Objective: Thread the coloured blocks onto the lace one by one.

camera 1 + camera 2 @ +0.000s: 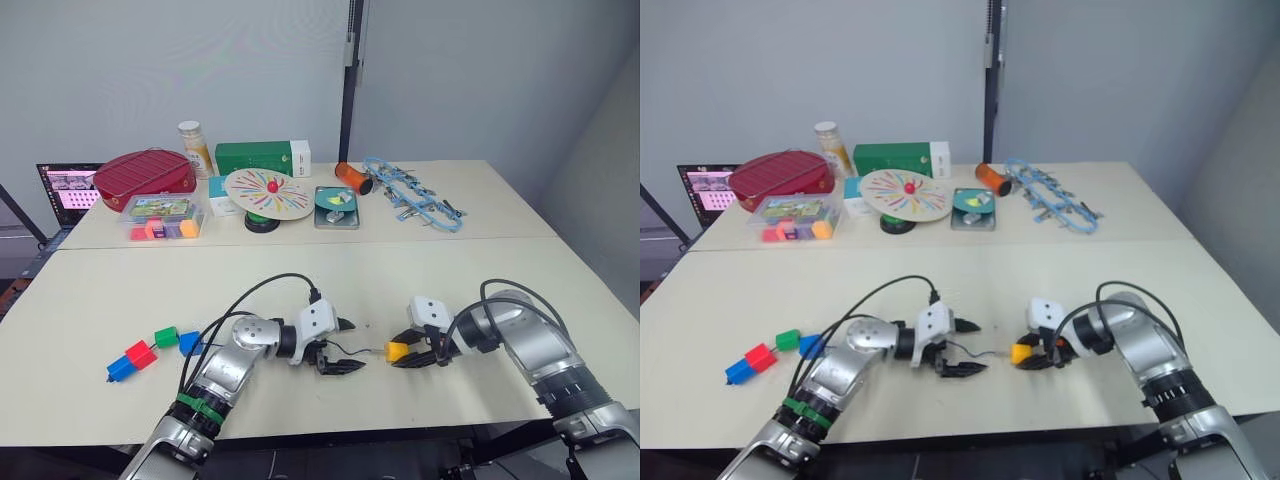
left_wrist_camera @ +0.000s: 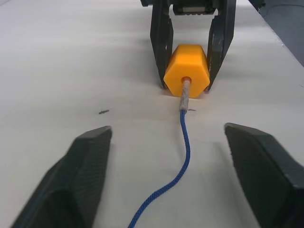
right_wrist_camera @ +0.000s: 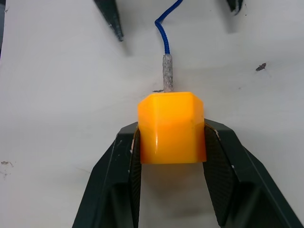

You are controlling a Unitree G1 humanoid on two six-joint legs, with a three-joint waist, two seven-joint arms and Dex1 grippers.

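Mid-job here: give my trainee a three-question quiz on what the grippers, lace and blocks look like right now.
1. True or false: the right gripper is shut on the orange-yellow block.
2. Where is the pale tip of the lace? A: inside the block's hole. B: lying beside the red block.
3. How many blocks wait on the table by the left arm?

Key: 1 true. 2 A. 3 four: two blue, one red, one green. The left gripper is open.

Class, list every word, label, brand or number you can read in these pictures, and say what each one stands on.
No text can be read.
Green box: its white end panel shows no legible print.
Clear box of pieces: picture label, words too small.
Laptop screen: too blurred.
Bottle: label unreadable.
Orange-yellow block and lace: no markings.
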